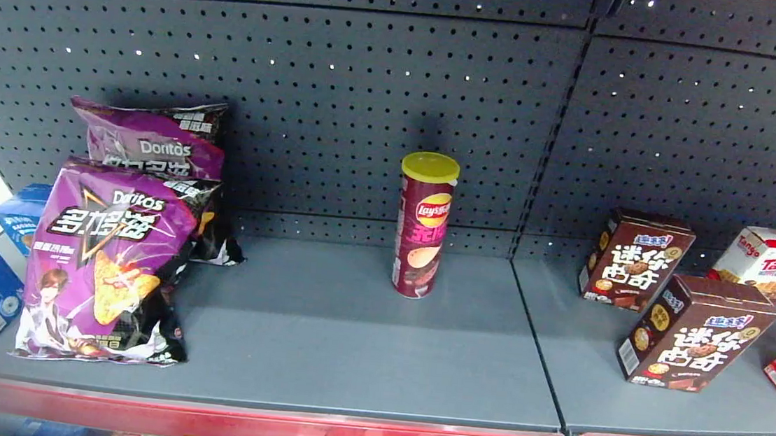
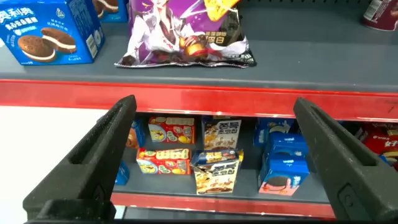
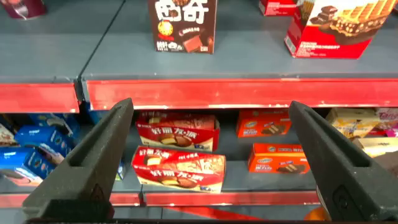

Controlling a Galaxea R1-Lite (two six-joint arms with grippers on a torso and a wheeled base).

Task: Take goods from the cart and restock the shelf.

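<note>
Your left end effector (image 2: 214, 107), right end effector (image 3: 211, 109) both spread, empty. Chip can (image 1: 424, 225) likely light, stiff, slick: grip mid-body, squeeze gently

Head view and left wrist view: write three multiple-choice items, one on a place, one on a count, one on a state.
1. Where is the chip can?
A. upright between the purple bags and the brown boxes
B. lying on its side
C. atop a brown box

2. How many brown boxes show in the head view?
A. one
B. two
C. four

3. The left gripper is:
A. shut on a bag
B. shut on the can
C. open and empty

Answers: 1 A, it stands alone between them; 2 B, two sit on the robot's right; 3 C, it is spread wide with nothing inside.
</note>
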